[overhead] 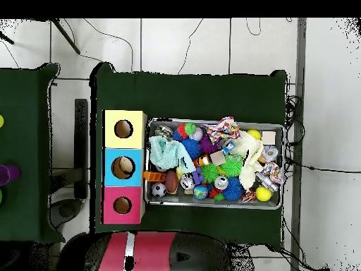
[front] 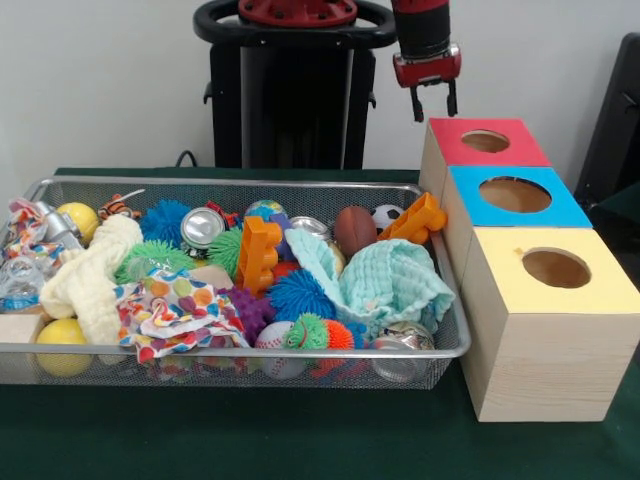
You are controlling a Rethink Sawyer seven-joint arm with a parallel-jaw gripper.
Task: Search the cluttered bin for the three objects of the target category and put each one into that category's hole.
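The wire mesh bin [front: 230,182] is full of toys; it also shows in the overhead view [overhead: 211,121]. A cream knitted cloth [front: 95,275] [overhead: 247,159] lies at its left in the front view. A white cloth with coloured dots [front: 175,312] [overhead: 224,129] lies at the front rim. A mint green cloth [front: 390,285] [overhead: 163,152] lies at the right end, nearest the boxes. The yellow-topped box's hole [front: 555,268] [overhead: 123,128] is empty. My gripper [front: 435,100] hangs open and empty, behind the red-topped box, away from the bin.
Three wooden boxes stand in a row beside the bin: red-topped [front: 485,141], blue-topped [front: 514,194], then yellow. Spiky rubber balls [front: 300,295], orange plastic blocks [front: 258,255], small sports balls and metal cans fill the bin around the cloths.
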